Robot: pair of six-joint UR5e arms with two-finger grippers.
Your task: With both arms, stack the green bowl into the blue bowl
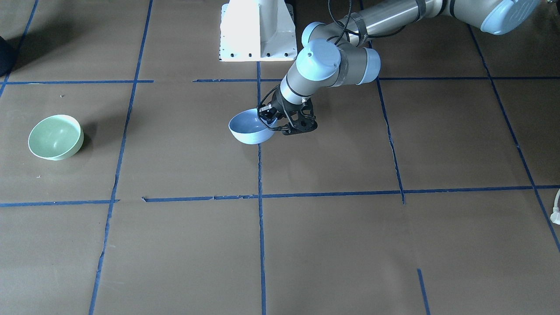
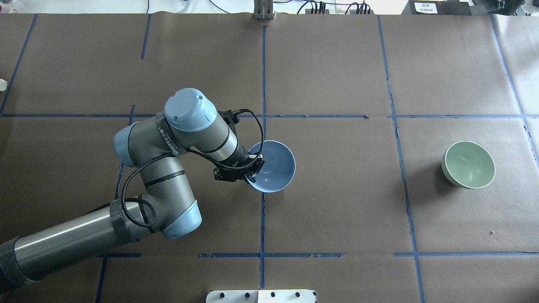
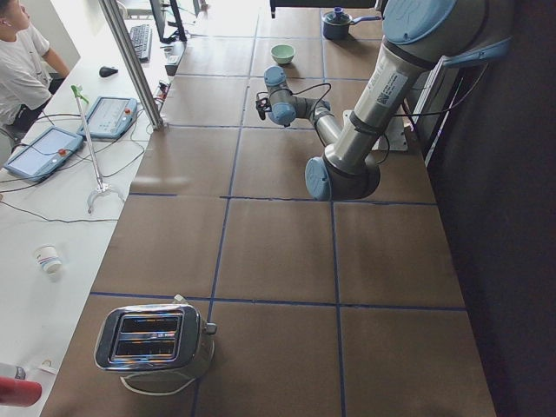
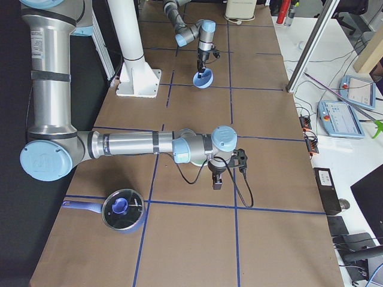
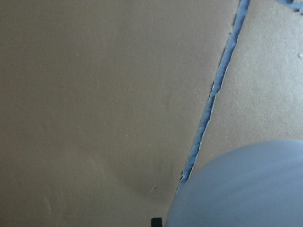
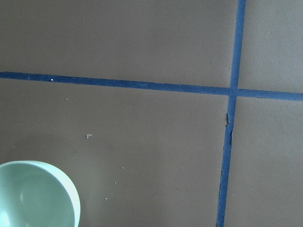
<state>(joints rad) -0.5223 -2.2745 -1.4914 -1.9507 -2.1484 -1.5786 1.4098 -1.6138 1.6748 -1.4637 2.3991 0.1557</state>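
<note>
The pale blue bowl hangs tilted over the blue tape line near the table's middle, and it also shows in the overhead view. My left gripper is shut on its rim on the robot's left side. The mint-green bowl stands upright and alone far off on the robot's right, and it also shows in the front view. It is at the lower left of the right wrist view. My right gripper shows only in the exterior right view, pointing down above the table. I cannot tell whether it is open.
The white pedestal base stands at the robot's side of the table. A blue pot with a glass lid sits at the table's right end. A toaster sits at the left end. An operator sits beside the table.
</note>
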